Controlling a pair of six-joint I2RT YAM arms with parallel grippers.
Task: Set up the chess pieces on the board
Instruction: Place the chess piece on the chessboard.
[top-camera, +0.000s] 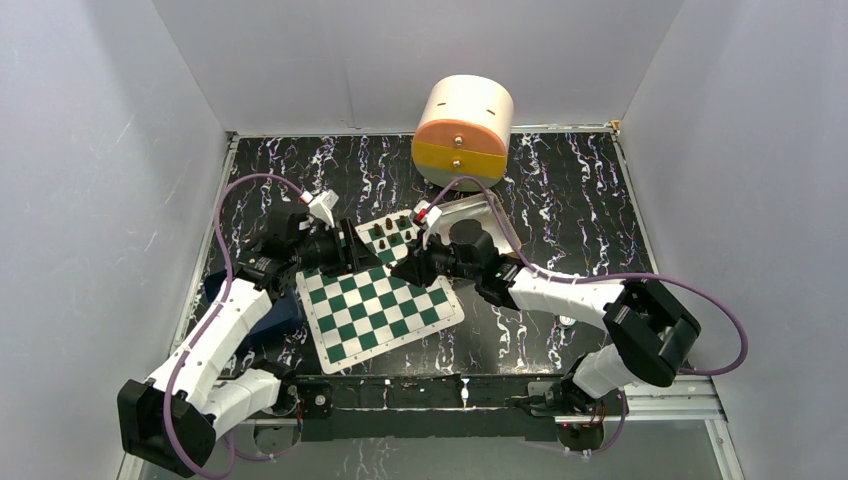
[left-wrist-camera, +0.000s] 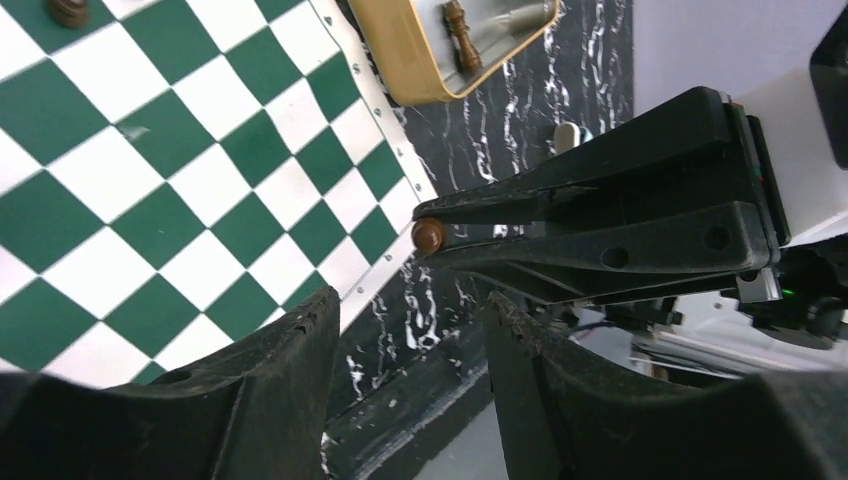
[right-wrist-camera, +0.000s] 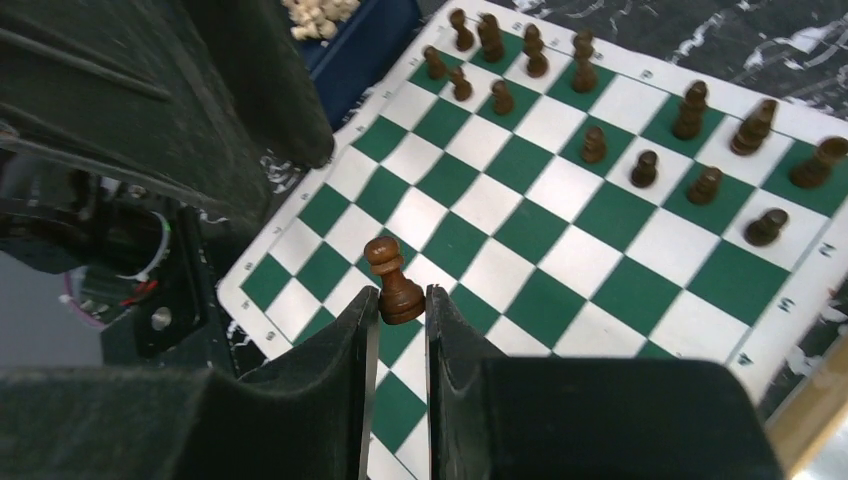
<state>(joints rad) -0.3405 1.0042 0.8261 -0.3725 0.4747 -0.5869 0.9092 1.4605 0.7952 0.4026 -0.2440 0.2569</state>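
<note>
Currently the right gripper (right-wrist-camera: 400, 302) is pinched narrow on a brown pawn (right-wrist-camera: 392, 280). It clamps the base so the round head stands clear beyond the fingertips, a tipped carry that doesn't suit a straight set-down. The pawn hangs over the board (right-wrist-camera: 585, 255), short of the standing rows, and as far as I can judge it is off the surface and not yet on a square. The left gripper (left-wrist-camera: 410, 308) faces it from close by, jaws parted at a middling width with nothing between them. Its wrist view shows the pawn's head just beyond its own fingertips, so it may be lining up for a hand-over, though that is only my guess. The other chess pieces (right-wrist-camera: 646, 168) stand in two loose rows along one edge of the board, with gaps, which reads as one side partly set. A tan tray (left-wrist-camera: 395, 60) lies on the bench (top-camera: 570, 200) just off a board corner, with at least one dark piece (left-wrist-camera: 459, 32) lying in it, likely the supply. A blue box (right-wrist-camera: 385, 45) beside the board's left edge holds pale pieces (right-wrist-camera: 318, 12), stock for the other side, I judge. Risk: two grippers crowd one small pawn, and a nudge could shift it.
</note>
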